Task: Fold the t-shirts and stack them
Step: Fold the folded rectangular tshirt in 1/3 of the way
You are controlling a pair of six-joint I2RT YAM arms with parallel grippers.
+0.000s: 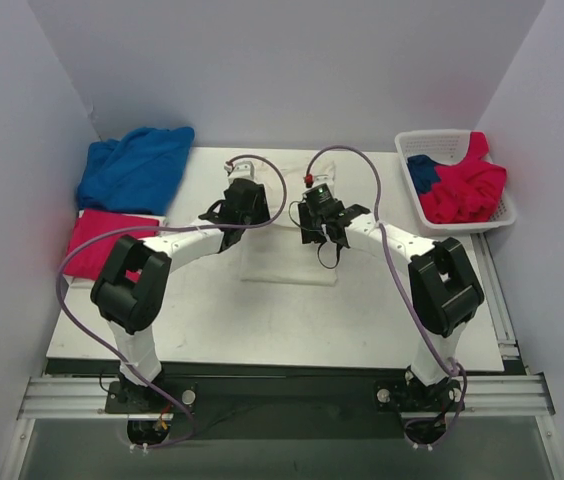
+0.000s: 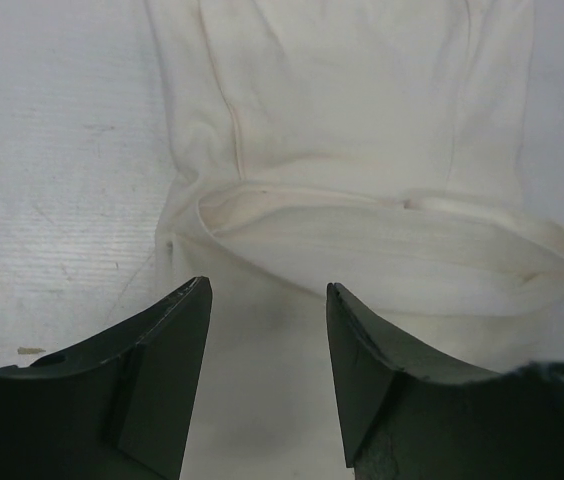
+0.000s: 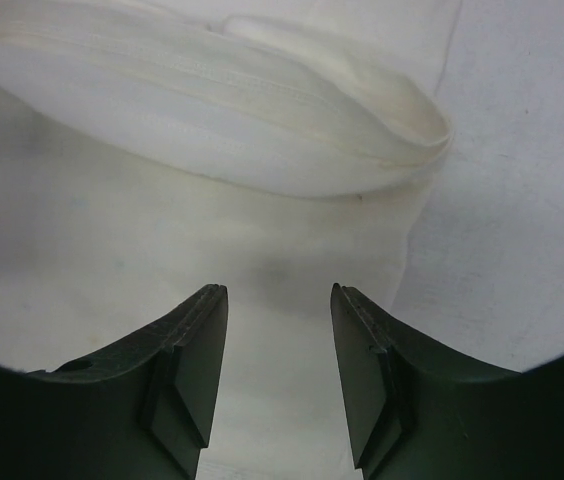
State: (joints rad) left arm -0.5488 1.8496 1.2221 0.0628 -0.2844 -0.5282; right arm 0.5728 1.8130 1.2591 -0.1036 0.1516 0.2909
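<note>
Looking from above, the cream-white t-shirt (image 1: 282,262) lies mid-counter (image 1: 262,335), with the left claw (image 1: 234,218) and right claw (image 1: 322,222) poised over its far part. A blue t-shirt (image 1: 134,168) is bunched at the back left, with a pink t-shirt (image 1: 102,242) just in front of it. The basket (image 1: 437,140) at the back right holds more pink and blue cloth.

Left wrist: the claw (image 2: 269,330) stands apart above the shirt's (image 2: 362,120) curled edge, gripping nothing.

Right wrist: the claw (image 3: 279,340) is likewise apart and empty over cream cloth (image 3: 112,220).
</note>
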